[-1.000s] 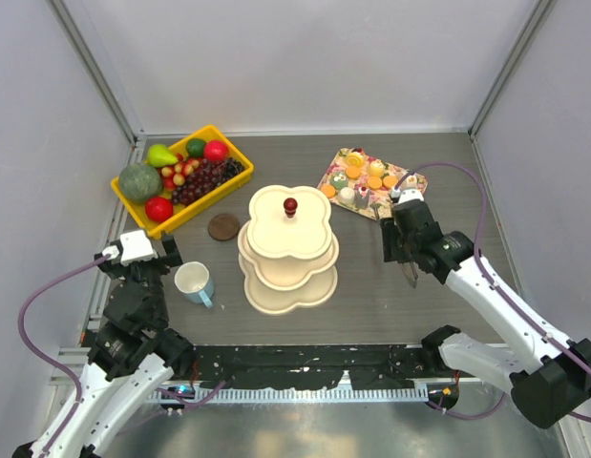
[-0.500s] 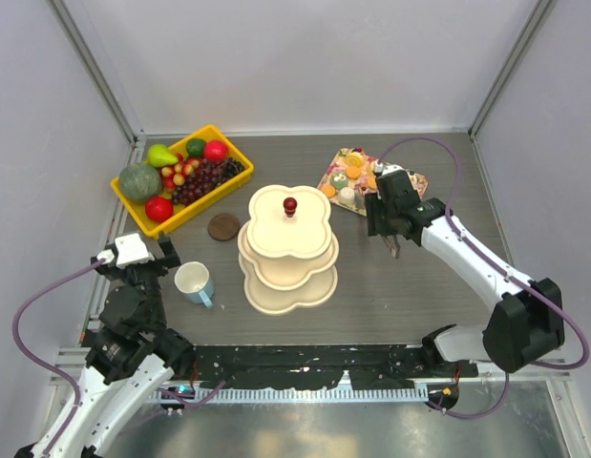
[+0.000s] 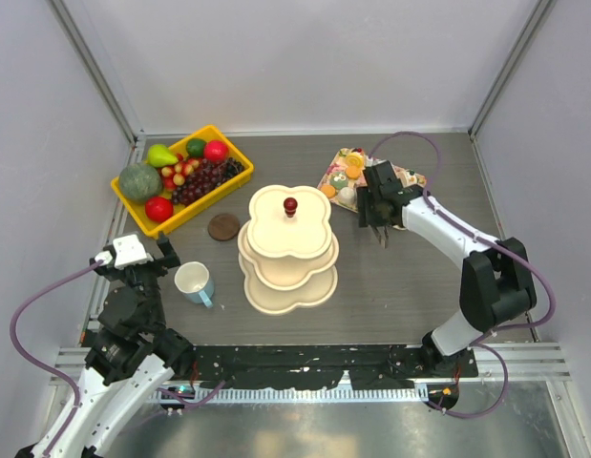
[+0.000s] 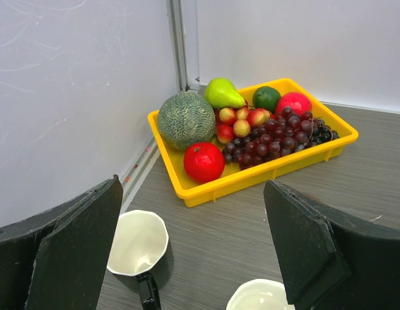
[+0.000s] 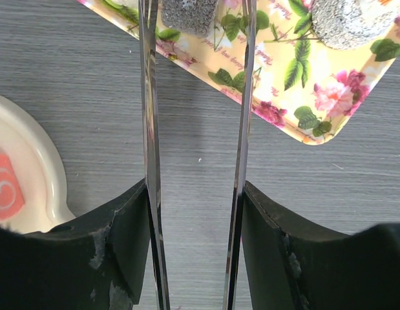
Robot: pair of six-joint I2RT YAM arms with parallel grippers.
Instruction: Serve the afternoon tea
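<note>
My right claw hangs over the near edge of the floral tray, on the far right part of the counter. Its two thin fingers run side by side with a clear gap between them. Bare counter shows through that gap, so the claw is released and grips nothing.

At the far end of the gap, on the tray, a grey sugared pastry lies between the fingers, closer to the one on the left of my wrist view. A strip of tray shows on its other side, and I cannot tell whether the near finger touches it. Another grey pastry sits further right on the tray, outside the fingers. From above, round orange biscuits and more small cakes crowd the tray just beyond the claw.

The cream three-tier stand with its red knob stands mid-counter, near my right claw on its left but apart from it. My right wrist view catches the edge of one tier with a red-swirled sweet lying on it.

My left claw is spread wide and empty, high at the near left. A dark mug with a pale inside stands upright below it, close to the left finger. The pale blue mug stands upright just to the right, between this claw and the stand. Ahead lies the yellow bin of fruit, and a brown disc rests on the counter between bin and stand.
</note>
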